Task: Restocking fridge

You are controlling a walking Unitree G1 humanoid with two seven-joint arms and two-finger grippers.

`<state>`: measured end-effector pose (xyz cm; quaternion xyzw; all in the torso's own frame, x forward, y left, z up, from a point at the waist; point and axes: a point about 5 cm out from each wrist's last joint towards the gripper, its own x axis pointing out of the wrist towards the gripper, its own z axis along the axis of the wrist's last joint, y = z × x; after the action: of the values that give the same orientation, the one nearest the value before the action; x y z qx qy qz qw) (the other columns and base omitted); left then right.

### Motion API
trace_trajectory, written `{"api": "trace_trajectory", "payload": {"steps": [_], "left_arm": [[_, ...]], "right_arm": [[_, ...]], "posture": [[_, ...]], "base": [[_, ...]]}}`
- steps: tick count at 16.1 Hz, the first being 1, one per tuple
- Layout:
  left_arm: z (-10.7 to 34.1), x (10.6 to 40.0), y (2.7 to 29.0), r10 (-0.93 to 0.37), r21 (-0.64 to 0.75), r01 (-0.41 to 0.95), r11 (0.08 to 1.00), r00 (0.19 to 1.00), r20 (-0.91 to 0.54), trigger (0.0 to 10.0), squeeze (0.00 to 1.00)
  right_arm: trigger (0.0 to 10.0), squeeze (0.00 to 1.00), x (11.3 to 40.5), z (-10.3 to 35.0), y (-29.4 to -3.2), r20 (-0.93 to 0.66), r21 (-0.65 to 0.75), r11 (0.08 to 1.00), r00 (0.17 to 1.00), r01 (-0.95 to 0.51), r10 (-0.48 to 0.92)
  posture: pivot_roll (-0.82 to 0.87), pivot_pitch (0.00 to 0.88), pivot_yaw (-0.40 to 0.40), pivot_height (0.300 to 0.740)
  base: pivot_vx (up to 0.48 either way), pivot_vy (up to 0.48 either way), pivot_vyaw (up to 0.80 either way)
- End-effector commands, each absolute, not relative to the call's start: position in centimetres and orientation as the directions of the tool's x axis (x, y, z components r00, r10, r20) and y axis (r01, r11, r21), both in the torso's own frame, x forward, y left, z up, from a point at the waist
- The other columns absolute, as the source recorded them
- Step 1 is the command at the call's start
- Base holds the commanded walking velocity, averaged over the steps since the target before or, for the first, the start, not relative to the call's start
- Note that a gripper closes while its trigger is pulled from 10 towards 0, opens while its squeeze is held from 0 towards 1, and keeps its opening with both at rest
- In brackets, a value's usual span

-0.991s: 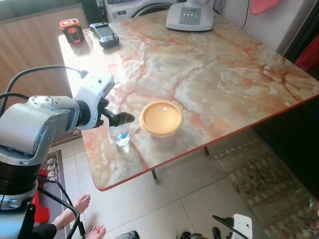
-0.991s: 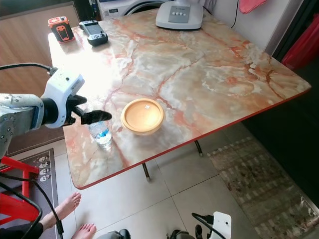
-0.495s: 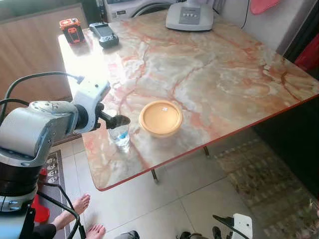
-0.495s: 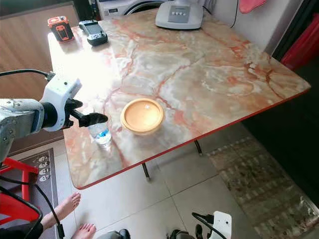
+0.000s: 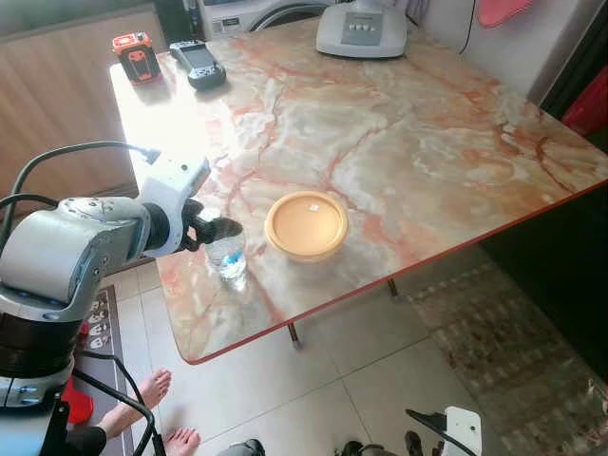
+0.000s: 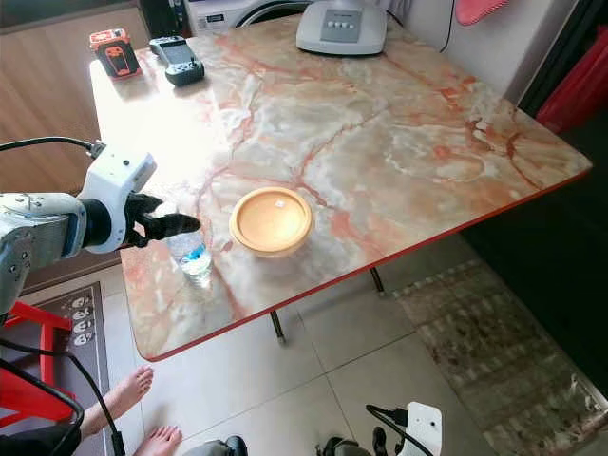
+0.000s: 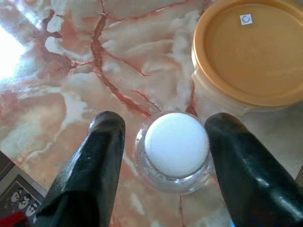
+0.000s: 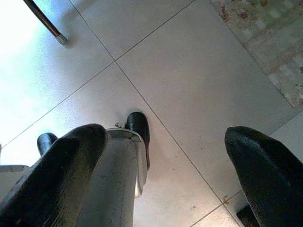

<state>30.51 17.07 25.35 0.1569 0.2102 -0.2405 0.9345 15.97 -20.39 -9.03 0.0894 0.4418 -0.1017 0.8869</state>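
One marble table (image 5: 408, 142) with pink and rust veins takes up most of the head views, standing on a pale tiled floor (image 5: 313, 389). One patterned rug (image 5: 513, 351) lies on the floor at about 4 o'clock from the table.

One grey appliance base (image 5: 362, 30) sits at the table's far edge, at 12 o'clock. At about 10 o'clock, on the far left corner, lie two small devices: one orange and black (image 5: 133, 55), one dark handheld controller (image 5: 199, 65) just beside it.

One round yellow lidded container (image 5: 307, 225) rests near the table's front edge. At its 9 o'clock, just beside it, stands one clear water bottle (image 5: 228, 258) with a white cap (image 7: 176, 144), upright.

The left gripper (image 7: 165, 142) is at the bottle's top. Its two black fingers (image 7: 102, 156) stand spread either side of the cap, a gap showing on the left side only, so the jaws are open and hold nothing.

The right gripper (image 8: 165, 156) hangs over the floor tiles, its two fingers wide apart and empty.

Two bare feet (image 5: 157, 408) of a person show at 7 o'clock, beside a red object (image 5: 78, 399).
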Motion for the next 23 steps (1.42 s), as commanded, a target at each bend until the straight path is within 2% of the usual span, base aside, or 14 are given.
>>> {"api": "trace_trajectory", "payload": {"steps": [1,11,15,18,20,21,22,23], "left_arm": [[25.3,30.6,17.5,-0.366,0.195,0.493,0.848,0.810,-0.459,0.0,0.00],[25.6,30.5,17.0,-0.399,0.185,0.517,0.836,0.803,-0.443,0.0,0.00],[25.7,30.7,17.2,-0.378,0.193,0.490,0.850,0.823,-0.424,0.0,0.00],[27.0,31.7,19.1,-0.260,0.226,0.351,0.909,0.899,-0.351,0.0,0.00],[27.8,32.6,21.9,-0.079,0.292,0.163,0.943,0.957,-0.279,0.0,0.00],[28.2,32.8,23.1,-0.010,0.307,0.087,0.948,0.969,-0.246,3.5,0.00],[28.4,33.0,24.0,0.037,0.313,0.031,0.949,0.978,-0.207,10.0,0.00],[28.3,33.3,24.9,0.069,0.325,-0.015,0.946,0.985,-0.155,10.0,0.00]], "right_arm": [[10.0,0.00,15.3,-9.3,-20.4,-0.813,0.066,0.962,0.573,0.264,-0.102],[10.0,0.00,15.5,-9.2,-20.3,-0.813,0.068,0.966,0.575,0.249,-0.091],[10.0,0.00,15.5,-9.3,-20.1,-0.814,0.069,0.967,0.574,0.246,-0.088],[10.0,0.00,15.5,-9.3,-20.0,-0.815,0.069,0.968,0.574,0.242,-0.085],[10.0,0.00,15.5,-9.3,-20.0,-0.815,0.070,0.969,0.574,0.239,-0.083],[10.0,0.00,15.5,-9.3,-20.0,-0.815,0.069,0.969,0.574,0.237,-0.082],[10.0,0.00,15.5,-9.3,-20.0,-0.815,0.069,0.969,0.573,0.236,-0.082],[10.0,0.00,15.4,-9.3,-20.0,-0.816,0.067,0.970,0.572,0.234,-0.082]], "posture": [[0.04,0.175,0.004,0.740],[0.04,0.174,0.005,0.740],[0.04,0.175,0.004,0.740],[0.04,0.177,0.004,0.740],[0.05,0.176,0.003,0.740],[0.05,0.177,0.003,0.740],[0.05,0.175,0.004,0.740],[0.05,0.170,0.005,0.740]], "base": [[0.000,0.000,0.00],[0.000,0.000,0.00],[0.000,0.000,0.00],[0.000,0.000,0.00],[0.000,0.000,0.00],[0.000,0.000,0.00],[0.000,0.000,0.00],[0.000,0.000,0.00]]}}
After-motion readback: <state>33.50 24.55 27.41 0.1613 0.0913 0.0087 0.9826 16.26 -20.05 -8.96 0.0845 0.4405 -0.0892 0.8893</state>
